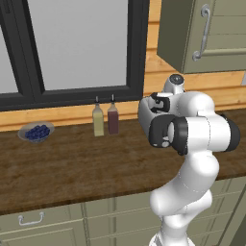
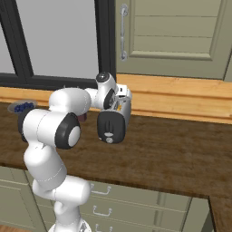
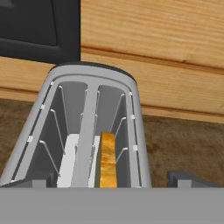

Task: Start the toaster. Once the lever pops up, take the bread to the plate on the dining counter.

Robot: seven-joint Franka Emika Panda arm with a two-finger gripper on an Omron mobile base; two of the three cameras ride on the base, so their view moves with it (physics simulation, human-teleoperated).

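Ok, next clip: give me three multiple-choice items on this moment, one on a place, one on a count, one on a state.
1. Where is the bread?
A. on the counter
B. in a toaster slot
C. in the bowl

2. How many bottles stand below the window?
A. one
B. two
C. four

3. The gripper's state?
A. open, holding nothing
B. shut on the bread
C. shut on a bottle

Answers:
1 B, the hand view shows the slice upright inside the toaster.
2 B, the pale bottle and the dark bottle stand side by side.
3 A, the gripper spans the toaster top, jaws wide apart.
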